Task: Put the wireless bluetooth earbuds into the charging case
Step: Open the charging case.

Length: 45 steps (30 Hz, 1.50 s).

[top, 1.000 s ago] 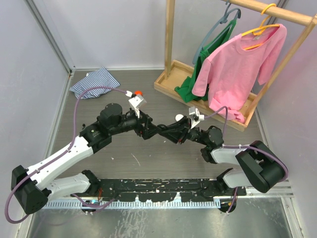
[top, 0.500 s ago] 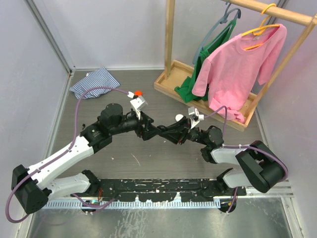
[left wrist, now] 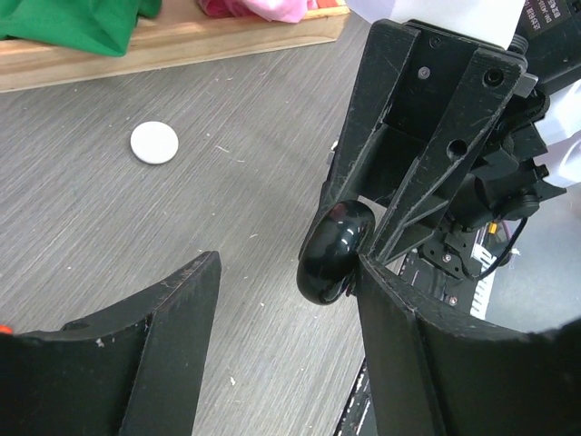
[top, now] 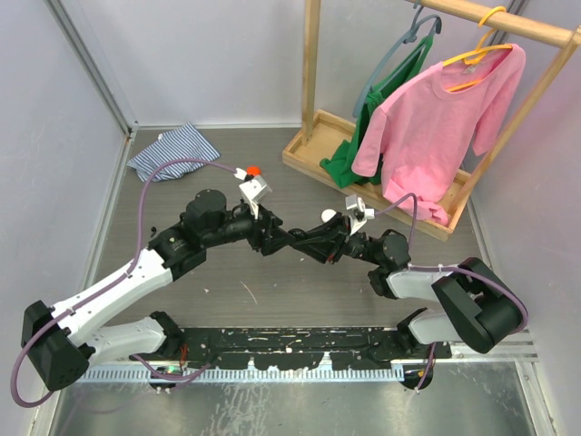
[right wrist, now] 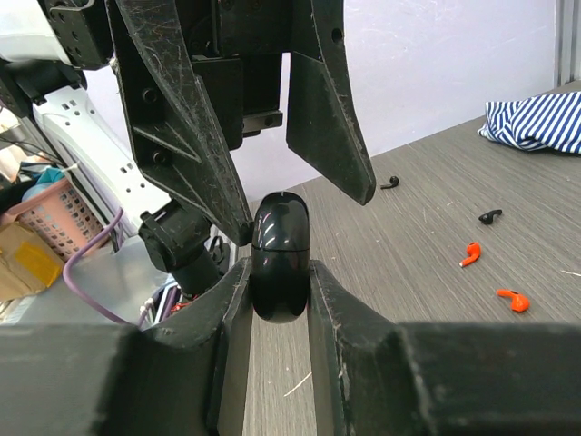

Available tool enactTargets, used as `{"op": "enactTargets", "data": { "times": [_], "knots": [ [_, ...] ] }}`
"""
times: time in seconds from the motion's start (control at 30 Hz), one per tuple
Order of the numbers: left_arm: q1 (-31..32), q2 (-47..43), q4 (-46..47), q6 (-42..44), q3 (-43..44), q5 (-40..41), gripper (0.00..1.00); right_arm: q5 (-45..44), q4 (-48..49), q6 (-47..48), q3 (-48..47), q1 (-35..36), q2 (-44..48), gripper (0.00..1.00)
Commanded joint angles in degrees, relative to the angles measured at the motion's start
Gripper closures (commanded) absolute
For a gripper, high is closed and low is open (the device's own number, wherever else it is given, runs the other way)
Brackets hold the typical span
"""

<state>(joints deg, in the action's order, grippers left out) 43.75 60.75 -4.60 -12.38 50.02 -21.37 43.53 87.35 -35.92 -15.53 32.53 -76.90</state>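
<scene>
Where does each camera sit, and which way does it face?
Top external: above, behind the bases, looking down on table, left arm, right arm.
Left wrist: on the left arm, facing the right jaws shut on the black case; own left jaws open.
Right wrist: on the right arm, facing the left jaws; own jaws grip the case.
Both wrist views share the case.

Pink shirt point(top: 436, 118), green top point(top: 392, 77) on wood rack point(top: 311, 64); striped cloth point(top: 174, 150) far L.

Your grey wood-grain table point(top: 272, 291) carries a striped cloth point(top: 172, 152) far left, the wooden rack base point(top: 313, 154) far right, a white puck point(left wrist: 154, 143), plus orange earbud pieces point(right wrist: 469, 254) and black earbud pieces point(right wrist: 490, 216) lying loose.
</scene>
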Motion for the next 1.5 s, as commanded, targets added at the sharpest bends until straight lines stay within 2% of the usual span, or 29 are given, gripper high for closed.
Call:
{"op": "enactTargets", "data": {
  "times": [0.0,0.4,0.9,1.07,1.37,1.47],
  "knots": [
    [-0.56,-2.01,1.34,0.58,0.63,3.23,0.39,1.62,9.69,-0.09,-2.05,-0.06,0.88,0.83],
    [-0.92,-2.93,0.05,-0.69,1.96,5.63,0.38,2.70,9.72,-0.12,-2.40,-0.07,0.79,0.83],
    [-1.12,-4.16,-1.49,-0.80,2.77,5.43,0.28,2.34,9.72,1.06,-2.15,-0.10,-0.08,0.83],
    [-2.38,-5.94,-4.65,-0.35,3.22,6.02,0.27,2.13,9.69,3.29,-1.65,-0.07,-0.35,0.83],
    [-4.17,-7.45,-15.04,-0.55,5.03,13.19,0.26,2.11,9.69,9.79,-0.47,-0.02,-1.41,0.82],
    [-4.48,-8.51,-15.82,-0.30,4.16,10.03,0.24,3.18,9.69,10.14,-0.83,-0.01,-2.19,0.81]
  ]
}}
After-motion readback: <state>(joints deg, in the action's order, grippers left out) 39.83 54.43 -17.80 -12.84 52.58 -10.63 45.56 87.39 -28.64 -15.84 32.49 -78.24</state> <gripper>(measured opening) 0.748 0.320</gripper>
